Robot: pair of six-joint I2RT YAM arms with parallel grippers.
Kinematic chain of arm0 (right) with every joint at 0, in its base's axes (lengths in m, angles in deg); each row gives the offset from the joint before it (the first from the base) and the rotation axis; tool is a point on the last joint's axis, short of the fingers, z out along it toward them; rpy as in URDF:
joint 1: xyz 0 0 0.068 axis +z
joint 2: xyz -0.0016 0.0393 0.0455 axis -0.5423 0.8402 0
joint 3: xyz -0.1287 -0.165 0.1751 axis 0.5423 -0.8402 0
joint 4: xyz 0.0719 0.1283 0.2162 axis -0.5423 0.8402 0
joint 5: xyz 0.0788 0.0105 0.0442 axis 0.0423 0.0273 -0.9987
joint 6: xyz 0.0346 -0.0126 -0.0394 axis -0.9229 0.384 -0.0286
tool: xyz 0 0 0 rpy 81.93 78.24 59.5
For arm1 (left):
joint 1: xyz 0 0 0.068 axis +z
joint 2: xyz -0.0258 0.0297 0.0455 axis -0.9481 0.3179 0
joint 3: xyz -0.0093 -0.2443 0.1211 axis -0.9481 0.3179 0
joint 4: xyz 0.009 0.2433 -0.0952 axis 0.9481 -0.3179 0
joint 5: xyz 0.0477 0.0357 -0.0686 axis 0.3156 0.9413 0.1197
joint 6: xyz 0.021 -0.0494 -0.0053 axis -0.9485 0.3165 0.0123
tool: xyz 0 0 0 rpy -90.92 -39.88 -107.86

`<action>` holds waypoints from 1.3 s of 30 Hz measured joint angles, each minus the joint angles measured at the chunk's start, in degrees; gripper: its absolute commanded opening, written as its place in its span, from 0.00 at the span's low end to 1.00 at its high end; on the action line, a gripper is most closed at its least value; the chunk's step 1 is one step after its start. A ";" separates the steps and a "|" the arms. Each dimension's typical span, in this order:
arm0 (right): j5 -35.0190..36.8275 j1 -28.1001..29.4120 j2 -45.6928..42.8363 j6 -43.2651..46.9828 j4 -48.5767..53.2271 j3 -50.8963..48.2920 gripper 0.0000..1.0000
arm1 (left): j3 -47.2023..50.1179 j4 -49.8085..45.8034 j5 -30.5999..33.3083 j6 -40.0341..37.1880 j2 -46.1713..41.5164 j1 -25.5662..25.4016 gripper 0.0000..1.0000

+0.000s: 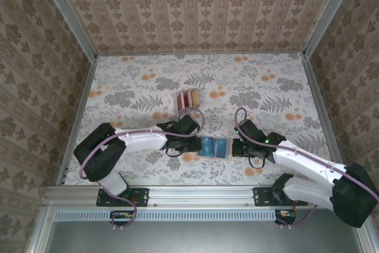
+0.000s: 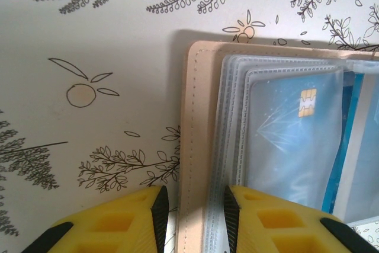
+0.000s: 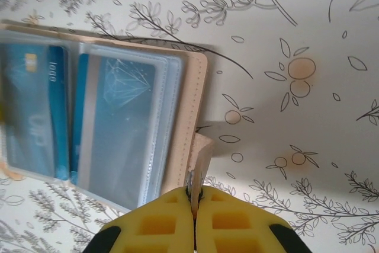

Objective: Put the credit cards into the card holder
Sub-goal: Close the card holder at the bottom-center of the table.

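The card holder lies open and flat between my two grippers, its pinkish-tan cover edging clear sleeves. Blue credit cards sit inside the sleeves, one on each page. My left gripper is open, its jaws straddling the holder's left edge, one finger over the table and one over the sleeves. My right gripper is shut on the holder's tan closure tab at its right edge.
A small pale rack of upright red and tan cards stands just beyond the left arm. The floral table is walled on three sides. The arm bases sit on the rail at the near edge.
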 measured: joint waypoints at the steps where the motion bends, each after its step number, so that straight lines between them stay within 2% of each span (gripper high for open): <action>1: -0.24 0.00 -0.74 -0.02 0.02 0.22 0.08 | 0.00 0.02 -0.02 0.00 0.00 0.00 0.34; 6: -3.19 0.00 -3.06 -0.46 -0.92 1.64 0.09 | 0.00 0.07 -0.07 -0.02 0.07 0.00 0.34; 12: -9.29 0.15 -2.16 -2.40 -7.17 2.27 0.09 | 0.00 0.17 -0.13 0.00 0.15 0.00 0.34; 22: -16.63 3.15 11.45 -5.79 -22.23 5.51 0.09 | -0.02 0.26 -0.17 0.00 0.17 0.00 0.34; 35: -18.80 3.96 19.10 -6.88 -29.35 7.21 0.09 | 1.95 1.97 0.24 0.66 -1.29 0.00 0.34; 39: -20.11 4.35 24.28 -7.61 -32.24 8.98 0.09 | 4.00 1.86 0.79 0.94 -3.67 0.26 0.34</action>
